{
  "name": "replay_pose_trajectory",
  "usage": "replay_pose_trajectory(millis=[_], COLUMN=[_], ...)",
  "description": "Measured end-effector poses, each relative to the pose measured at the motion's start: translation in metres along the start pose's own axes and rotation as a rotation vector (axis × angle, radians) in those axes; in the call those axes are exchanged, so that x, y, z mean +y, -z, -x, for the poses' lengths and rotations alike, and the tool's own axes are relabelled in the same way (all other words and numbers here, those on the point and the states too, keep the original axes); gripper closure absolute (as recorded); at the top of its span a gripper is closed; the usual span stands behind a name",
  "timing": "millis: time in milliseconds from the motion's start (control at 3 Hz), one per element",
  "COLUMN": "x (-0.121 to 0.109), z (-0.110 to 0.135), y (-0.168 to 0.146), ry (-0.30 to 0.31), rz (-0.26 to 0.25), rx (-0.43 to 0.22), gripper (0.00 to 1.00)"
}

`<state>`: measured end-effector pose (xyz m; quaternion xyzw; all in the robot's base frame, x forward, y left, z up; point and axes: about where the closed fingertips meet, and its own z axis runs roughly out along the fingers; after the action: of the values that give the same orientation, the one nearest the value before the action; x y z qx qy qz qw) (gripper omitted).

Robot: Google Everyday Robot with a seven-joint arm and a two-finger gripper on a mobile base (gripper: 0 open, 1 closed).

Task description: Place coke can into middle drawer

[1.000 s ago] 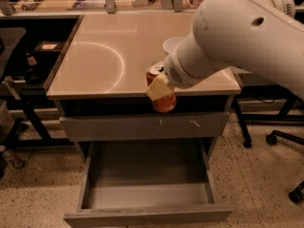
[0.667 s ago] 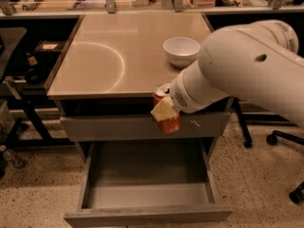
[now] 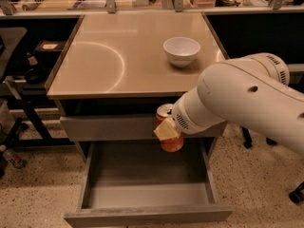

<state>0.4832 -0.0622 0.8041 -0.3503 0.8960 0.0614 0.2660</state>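
Observation:
My gripper is shut on the red coke can, whose silver top shows above the yellowish finger pad. I hold the can upright in the air in front of the closed top drawer front, above the back right part of the open middle drawer. The drawer is pulled out, with low side walls and a bare grey floor. The can does not touch the drawer floor.
A white bowl stands on the tan cabinet top at the back right. My white arm reaches in from the right. Chair legs and a dark shelf unit stand at the left; a chair base at the far right.
The arm has lowered and drawn back toward the front, carrying the can from the cabinet top's edge down to the top drawer front, over the open drawer. The bowl is now uncovered.

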Motion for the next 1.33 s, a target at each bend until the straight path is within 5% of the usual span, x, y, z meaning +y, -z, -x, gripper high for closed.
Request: replay_pose_trajectory(millis=[1000, 1333], x=[0.036, 0.036], z=[-0.041, -0.041], y=[-0.088, -0.088], ry=[-0.160, -0.160], rz=[0.012, 0.012], rx=[-0.083, -0.083], gripper=[1.00, 1.00])
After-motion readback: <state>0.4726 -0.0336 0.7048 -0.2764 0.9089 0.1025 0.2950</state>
